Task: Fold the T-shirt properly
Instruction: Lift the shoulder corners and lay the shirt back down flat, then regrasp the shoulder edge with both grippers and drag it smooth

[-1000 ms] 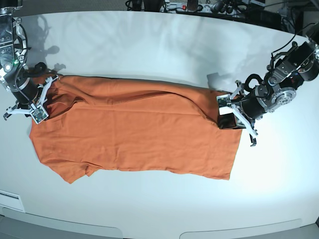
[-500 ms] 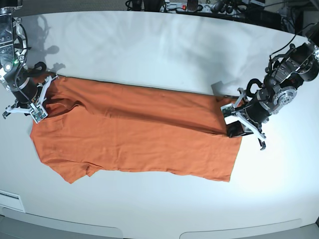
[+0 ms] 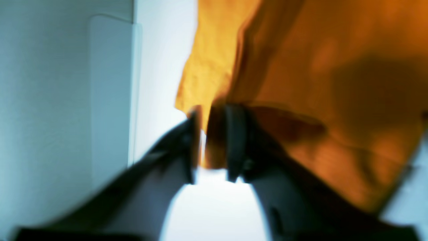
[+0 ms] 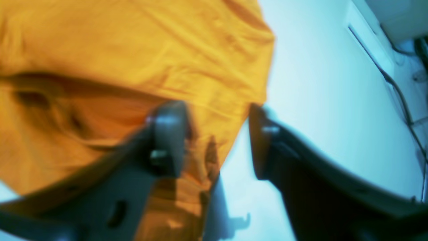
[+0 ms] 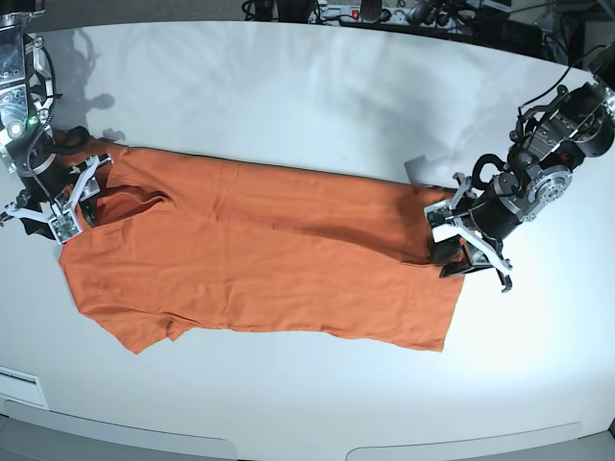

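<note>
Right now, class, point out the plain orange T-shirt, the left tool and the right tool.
plain orange T-shirt (image 5: 259,259), base view, middle of the cloth.
left tool (image 3: 214,140), left wrist view, between its fingertips.
right tool (image 4: 217,137), right wrist view, between its fingertips.

Plain orange T-shirt, white table, black gripper fingers

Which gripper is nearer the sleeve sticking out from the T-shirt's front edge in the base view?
Right. The right gripper is at the far corner of the same end as the sleeve. The left gripper is at the opposite, hem end of the T-shirt.
</note>
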